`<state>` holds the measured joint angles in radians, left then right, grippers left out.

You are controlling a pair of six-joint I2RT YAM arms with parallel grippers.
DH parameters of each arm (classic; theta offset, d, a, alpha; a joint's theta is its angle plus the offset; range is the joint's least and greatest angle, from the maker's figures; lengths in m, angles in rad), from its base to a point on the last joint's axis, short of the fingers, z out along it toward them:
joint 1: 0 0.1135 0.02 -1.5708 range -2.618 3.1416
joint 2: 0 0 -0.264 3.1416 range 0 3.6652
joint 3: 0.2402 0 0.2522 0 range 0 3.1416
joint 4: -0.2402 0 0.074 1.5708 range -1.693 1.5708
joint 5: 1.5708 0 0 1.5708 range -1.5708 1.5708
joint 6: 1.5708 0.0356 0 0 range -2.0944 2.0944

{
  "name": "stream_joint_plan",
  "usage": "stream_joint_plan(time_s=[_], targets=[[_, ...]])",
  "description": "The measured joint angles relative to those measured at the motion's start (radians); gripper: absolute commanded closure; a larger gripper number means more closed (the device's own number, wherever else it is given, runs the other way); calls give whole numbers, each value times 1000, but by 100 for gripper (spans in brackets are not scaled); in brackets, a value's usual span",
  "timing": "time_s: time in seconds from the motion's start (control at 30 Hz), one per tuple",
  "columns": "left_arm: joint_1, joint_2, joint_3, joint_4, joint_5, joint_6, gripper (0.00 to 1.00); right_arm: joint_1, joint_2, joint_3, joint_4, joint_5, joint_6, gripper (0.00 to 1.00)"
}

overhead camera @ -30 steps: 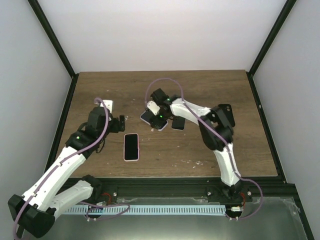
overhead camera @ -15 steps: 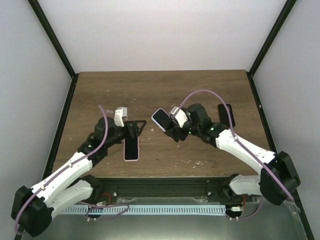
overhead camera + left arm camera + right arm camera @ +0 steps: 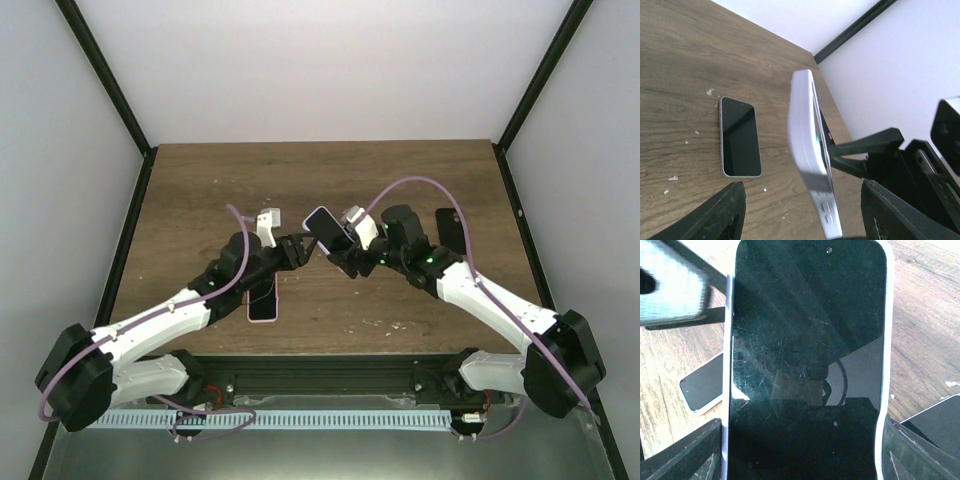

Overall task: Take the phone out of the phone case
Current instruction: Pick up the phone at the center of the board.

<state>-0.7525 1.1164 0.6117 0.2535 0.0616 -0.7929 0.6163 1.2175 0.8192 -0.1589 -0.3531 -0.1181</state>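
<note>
The phone in its pale lilac case (image 3: 323, 229) is held up off the table, tilted, by my right gripper (image 3: 347, 252), which is shut on its lower end. In the right wrist view its black scratched screen (image 3: 807, 340) fills the frame, and my right gripper (image 3: 802, 452) has a finger at each side of the case. My left gripper (image 3: 296, 248) is open at the phone's free end. In the left wrist view the case (image 3: 812, 160) shows edge-on between the spread fingers of my left gripper (image 3: 801, 202), which do not touch it.
A second phone with a pale rim (image 3: 263, 294) lies flat on the wooden table (image 3: 200, 190) under the left arm, and another with a silver rim shows in the left wrist view (image 3: 740, 136). A dark phone (image 3: 450, 228) lies at the right. Black frame posts edge the table.
My left arm has reached right until its open fingers bracket the held phone's end. My right gripper has shifted the phone up and slightly right.
</note>
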Motion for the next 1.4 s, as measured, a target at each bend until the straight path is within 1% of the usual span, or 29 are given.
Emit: stream_joint_plan(time_s=[0.1,0.23,0.3,0.4,0.5,0.63,0.67,0.73,0.8,0.9,0.97,1.0,1.03,1.07,1.17,1.23,1.3,1.4], targets=[[-1,41,10,31,-24,-19,40,0,0,-4,9,-4,3,43],[-1,125,47,93,-14,-40,54,0,0,-5,13,6,5,43],[-2,171,77,121,-2,-48,57,0,0,-5,18,10,5,43],[-3,224,112,162,22,-67,68,0,0,-5,24,14,4,43],[-1,257,128,188,38,-73,72,0,0,-5,32,28,4,43],[0,267,129,196,45,-83,73,-2,0,-6,36,41,3,43],[0,266,129,197,45,-84,76,-2,0,-8,40,43,3,43],[0,264,129,195,42,-84,86,-2,-1,-12,47,43,3,43],[0,259,127,187,35,-82,93,-2,-1,-16,56,42,3,42],[1,248,125,179,23,-91,99,0,-1,-16,65,45,-3,40],[1,238,121,177,18,-90,100,2,-1,-16,75,43,-5,34],[1,233,121,174,16,-89,100,2,-1,-16,79,42,-6,27],[1,226,121,169,15,-84,100,3,-2,-16,82,40,-8,12],[2,218,121,159,15,-76,100,4,-3,-16,85,37,-12,1],[21,173,134,83,74,-19,100,7,-13,-15,82,17,-21,0],[51,135,167,-5,153,42,100,12,-27,-8,74,-15,-23,0],[99,89,207,-104,237,124,100,14,-47,13,50,-35,-27,0],[191,15,276,-263,370,277,100,-11,-71,59,-38,-77,-64,0]])
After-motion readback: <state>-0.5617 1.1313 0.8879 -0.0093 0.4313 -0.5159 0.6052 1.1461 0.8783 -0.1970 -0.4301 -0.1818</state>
